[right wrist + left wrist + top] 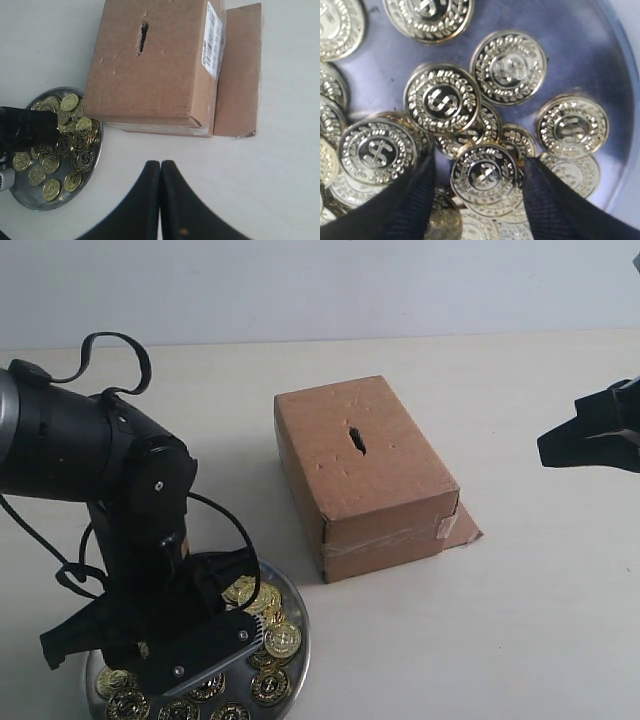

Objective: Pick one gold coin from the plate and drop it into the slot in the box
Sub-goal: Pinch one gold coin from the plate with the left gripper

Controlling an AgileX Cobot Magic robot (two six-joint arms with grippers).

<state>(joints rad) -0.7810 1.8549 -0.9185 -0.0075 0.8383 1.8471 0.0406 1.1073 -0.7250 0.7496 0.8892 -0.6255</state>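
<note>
The silver plate [299, 640] sits at the front left, holding several gold coins [282, 639]. My left gripper [215, 625] is down over it and open; in the left wrist view its black fingers [417, 192] stand on either side of one gold coin [484, 174] lying on top of others on the plate [580, 60]. The brown cardboard box [365, 470] stands mid-table with its dark slot [356, 440] in the top face. My right gripper [590, 430] hovers at the far right, shut and empty; its view shows the fingertips [151, 167] pressed together, the box [150, 65], the slot [143, 36] and the plate [27, 202].
A loose cardboard flap [462, 525] lies flat at the box's taped end. The pale table [540, 620] runs back to a light wall. Black cables [120, 350] loop over the left arm.
</note>
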